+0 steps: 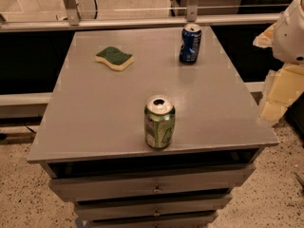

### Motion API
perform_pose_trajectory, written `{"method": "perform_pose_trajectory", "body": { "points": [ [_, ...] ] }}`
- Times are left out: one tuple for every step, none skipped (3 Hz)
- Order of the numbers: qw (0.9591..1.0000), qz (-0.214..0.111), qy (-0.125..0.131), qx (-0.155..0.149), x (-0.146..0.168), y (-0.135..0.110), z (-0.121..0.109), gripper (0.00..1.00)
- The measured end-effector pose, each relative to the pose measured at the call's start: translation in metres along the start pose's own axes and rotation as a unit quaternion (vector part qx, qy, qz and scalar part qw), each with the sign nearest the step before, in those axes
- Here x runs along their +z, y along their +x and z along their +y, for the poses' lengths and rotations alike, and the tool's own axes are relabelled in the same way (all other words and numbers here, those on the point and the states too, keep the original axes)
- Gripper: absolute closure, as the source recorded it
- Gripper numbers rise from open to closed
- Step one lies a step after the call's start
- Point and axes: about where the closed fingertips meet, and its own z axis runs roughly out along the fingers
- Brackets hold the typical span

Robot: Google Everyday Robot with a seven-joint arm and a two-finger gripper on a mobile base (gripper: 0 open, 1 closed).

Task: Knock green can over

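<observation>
Far left: speckled floor point(14, 184) below the edge of a grey table point(95, 108), with drawers point(154, 188) stacked under its top. Toward the left rear of that top: a sponge point(114, 58), green face up over a yellow body, lying flat and well apart from both cans. Near the middle of the front edge: the green can point(159, 122), upright, silver top with its opening showing, pale markings on the side, touched by nothing. Further right and at the back: a dark blue can point(190, 43), also upright, well apart from the green can. At the right border, off the table top and beside its right edge: what looks like the gripper point(277, 91), pale yellow, hanging under a white rounded arm point(290, 30). Cut off by the border; open. Well apart from the green can.
</observation>
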Motion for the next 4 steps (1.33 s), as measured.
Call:
{"method": "perform_pose_trajectory", "body": {
  "points": [
    [1.0000, 0.000, 0.000, 0.000, 0.000, 0.000, 0.000, 0.00],
    [0.9994, -0.034, -0.009, 0.004, 0.011, -0.003, 0.002, 0.00],
    [0.9931, -0.111, -0.033, 0.017, 0.041, -0.014, 0.011, 0.00],
    [0.9784, -0.197, -0.058, 0.028, 0.066, -0.034, 0.021, 0.00]
  ]
}}
